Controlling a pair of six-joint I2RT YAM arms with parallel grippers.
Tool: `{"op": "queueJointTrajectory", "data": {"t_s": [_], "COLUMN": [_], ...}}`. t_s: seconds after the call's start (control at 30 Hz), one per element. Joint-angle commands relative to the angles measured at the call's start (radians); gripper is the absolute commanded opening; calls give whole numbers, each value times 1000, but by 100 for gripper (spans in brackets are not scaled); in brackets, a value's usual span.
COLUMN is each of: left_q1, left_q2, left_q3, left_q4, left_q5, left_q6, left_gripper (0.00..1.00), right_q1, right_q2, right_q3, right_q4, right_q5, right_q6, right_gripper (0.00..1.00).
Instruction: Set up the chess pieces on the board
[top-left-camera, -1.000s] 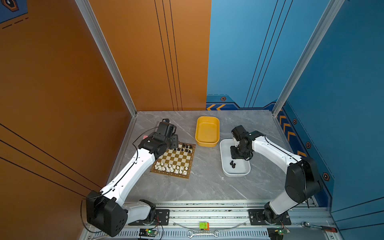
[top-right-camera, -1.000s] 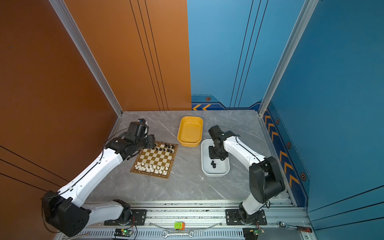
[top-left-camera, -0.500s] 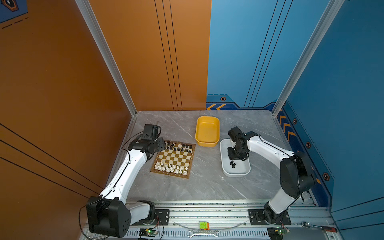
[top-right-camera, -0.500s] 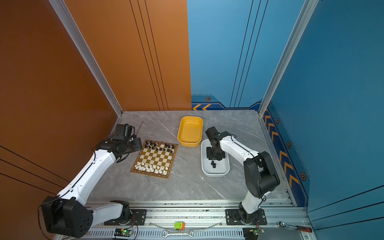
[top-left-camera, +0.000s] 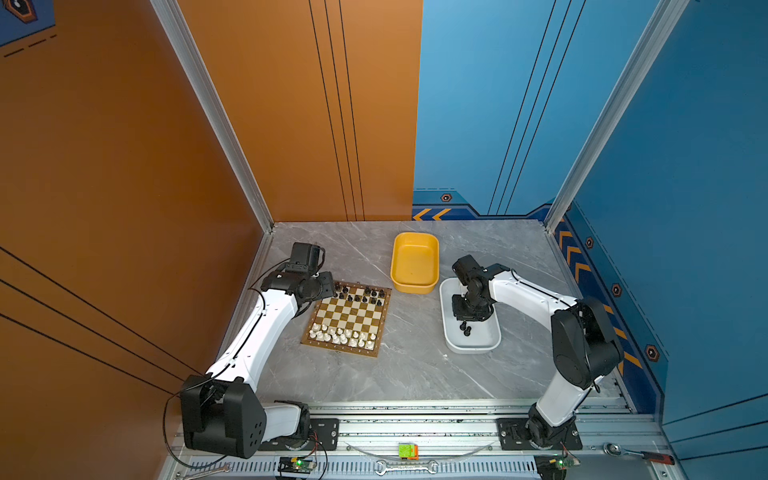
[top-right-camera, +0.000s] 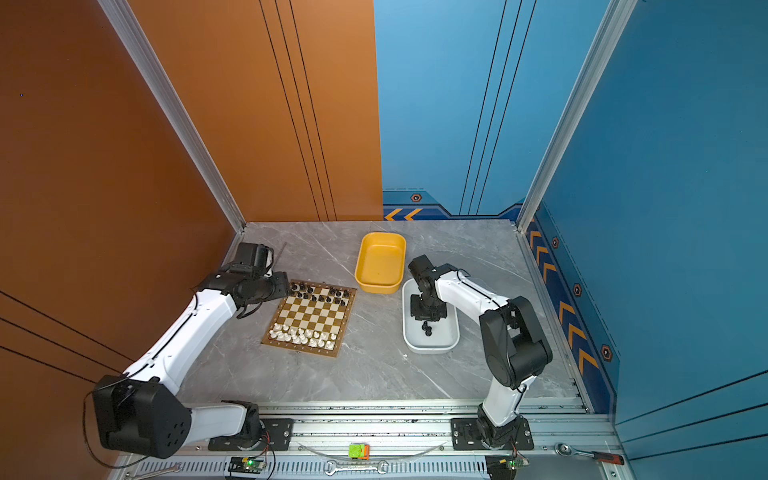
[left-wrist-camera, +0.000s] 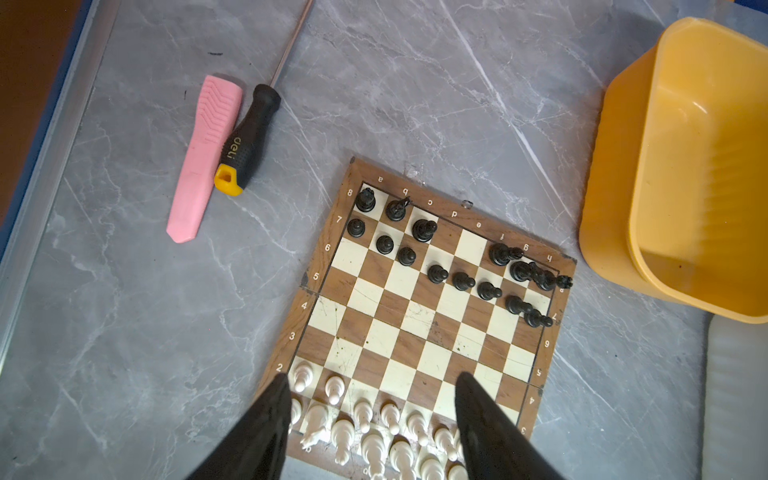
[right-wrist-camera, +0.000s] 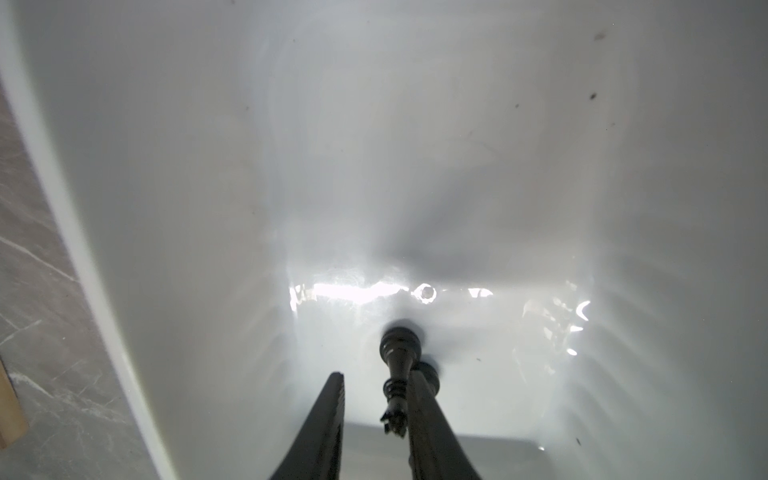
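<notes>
The board (top-left-camera: 338, 350) lies left of centre, its rim (left-wrist-camera: 305, 307) also in the left wrist view. Black chess pieces (left-wrist-camera: 436, 274) fill much of its far rows and white pieces (top-left-camera: 340, 334) its near rows. My left gripper (left-wrist-camera: 372, 376) hangs open and empty, its fingers framing the white rows; the left arm (top-left-camera: 270, 316) sits by the board's far left corner. My right gripper (top-left-camera: 465, 322) reaches down into the white tub (top-left-camera: 473, 349). Its jaws (right-wrist-camera: 376, 372) have drawn in narrow around an upright black piece (right-wrist-camera: 399, 353), which rests against one finger. A second black piece (right-wrist-camera: 432, 372) stands just behind that finger.
A yellow tub (top-left-camera: 415, 282) stands behind the white tub, right of the board's far corner. A pink tool (left-wrist-camera: 199, 153) and a black screwdriver (left-wrist-camera: 249, 137) lie on the table beyond the board's far left corner. A wrench (top-left-camera: 405, 467) and ratchet (top-left-camera: 640, 453) rest on the front rail.
My left arm has swung back leftwards off the board's far rows. My right gripper has closed in around the black piece in the white tub.
</notes>
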Motion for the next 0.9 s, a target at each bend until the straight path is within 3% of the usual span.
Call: {"op": "queueJointTrajectory", "data": {"t_s": [0.0,0.87], "left_q1": [11,-4], "left_q2": [18,62], "left_q3": [33,65], "left_q4": [0,9], "left_q5": [24,41], "left_q6": [22,-17], "left_gripper": [64,63], "right_q1": [7,-44], "right_q2": [3,-14], "right_q3": [-18,-35], "right_q4": [5,2], "right_q5": [2,-7], "right_q6": [27,-14], "right_gripper": [29,32]}}
